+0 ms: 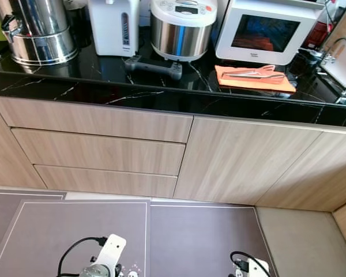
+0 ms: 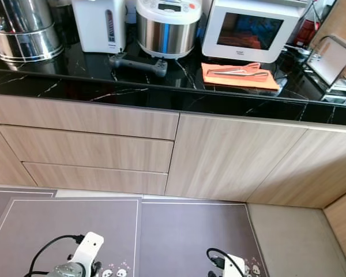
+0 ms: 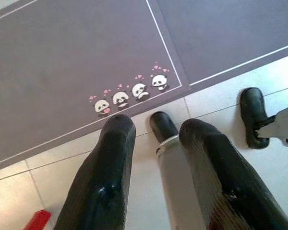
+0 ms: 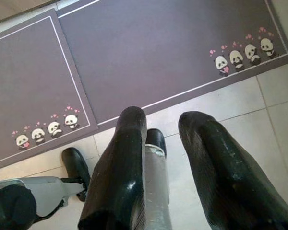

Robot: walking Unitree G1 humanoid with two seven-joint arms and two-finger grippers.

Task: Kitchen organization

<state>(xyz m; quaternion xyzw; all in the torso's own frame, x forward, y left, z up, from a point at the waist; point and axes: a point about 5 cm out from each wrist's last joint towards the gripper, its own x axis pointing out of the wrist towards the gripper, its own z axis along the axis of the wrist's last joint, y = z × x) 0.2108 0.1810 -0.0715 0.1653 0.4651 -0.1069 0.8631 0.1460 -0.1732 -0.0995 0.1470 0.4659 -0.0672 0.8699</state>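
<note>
A black marble countertop (image 1: 161,97) runs across the view ahead of me. On it lies an orange cloth (image 1: 277,85) with metal tongs (image 1: 251,73) on top, in front of a white oven (image 1: 268,32). A black handled tool (image 1: 153,66) lies before the steel rice cooker (image 1: 181,29). Both arms hang low. My left gripper (image 3: 157,125) is open and points at the floor, with nothing between its fingers (image 3: 113,158). My right gripper (image 4: 164,116) is open too, over the tiles by the mat's edge.
A white hot-water pot (image 1: 113,26) and a steel urn (image 1: 37,29) stand at the back left. Three drawers (image 1: 98,151) and cabinet doors (image 1: 242,161) sit below the counter. Grey panda mats (image 1: 75,231) cover the floor. A dish rack (image 1: 340,60) stands at right.
</note>
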